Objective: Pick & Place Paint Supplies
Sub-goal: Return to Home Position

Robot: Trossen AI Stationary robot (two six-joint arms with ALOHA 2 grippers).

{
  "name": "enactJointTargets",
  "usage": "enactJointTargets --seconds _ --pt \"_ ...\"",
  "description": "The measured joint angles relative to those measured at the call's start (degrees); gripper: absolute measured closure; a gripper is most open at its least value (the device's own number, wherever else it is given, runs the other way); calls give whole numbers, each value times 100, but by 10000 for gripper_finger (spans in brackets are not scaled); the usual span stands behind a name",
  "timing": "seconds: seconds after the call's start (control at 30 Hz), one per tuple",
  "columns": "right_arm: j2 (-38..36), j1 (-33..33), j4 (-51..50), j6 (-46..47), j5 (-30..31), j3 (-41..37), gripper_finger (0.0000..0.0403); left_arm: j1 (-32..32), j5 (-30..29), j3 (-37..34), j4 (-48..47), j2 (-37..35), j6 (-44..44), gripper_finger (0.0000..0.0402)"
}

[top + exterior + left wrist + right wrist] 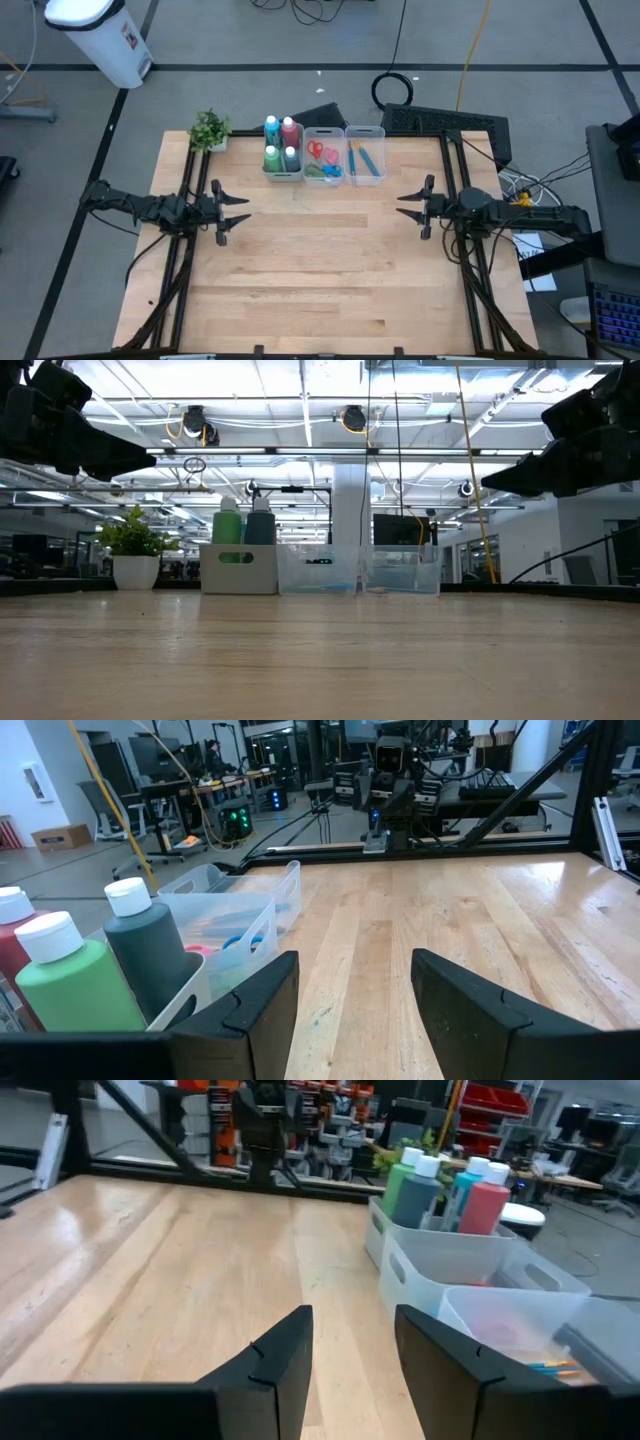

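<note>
Fingers of the left gripper (355, 1005) are seen spread apart with nothing between them, and those of the right gripper (355, 1345) likewise. In the high view both grippers are held above the table (320, 280), one at each side, well apart from the supplies.

Most plainly from above can the contents of the three clear plastic bins at the table's far edge be told apart. Four round paint bottles (271, 158) with white caps are stood upright in the left bin (284, 178). Small scissors (323, 160) with red, pink, green and blue handles are laid in the middle bin (323, 131), and thin blue and orange brushes (361, 158) in the right bin (366, 129).

At table height only the green bottle (227, 525) and the dark grey bottle (260, 528) are shown rising above the left bin's frosted wall, near a potted plant (132, 545). Pale wood planks with a smooth sheen are shown by both wrist views.
</note>
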Motion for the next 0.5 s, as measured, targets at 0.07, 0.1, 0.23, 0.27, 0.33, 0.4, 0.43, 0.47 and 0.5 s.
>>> enactJointTargets --seconds 0.07,0.1,0.23,0.27,0.33,0.4,0.43,0.47,0.5 --pt "3 2 -1 18 -21 0 266 0 0 0 0 0 0 199" --pt "3 0 -1 36 -18 0 266 1 -2 0 0 0 0 199" --pt "3 0 -1 10 -12 0 266 1 0 0 0 -2 0 199" --pt "5 0 -1 8 -12 0 266 0 0 0 0 -1 0 199" --pt "5 0 -1 13 -12 0 265 -1 0 1 0 0 0 199" --pt "5 0 -1 14 -12 0 266 -1 -2 0 0 0 0 199" --pt "5 0 -1 12 -12 0 266 1 -2 0 0 0 0 199" --pt "5 0 -1 15 -12 0 266 -1 -2 0 0 0 0 199" --pt "5 0 -1 12 -12 0 266 1 -2 1 0 0 0 199"
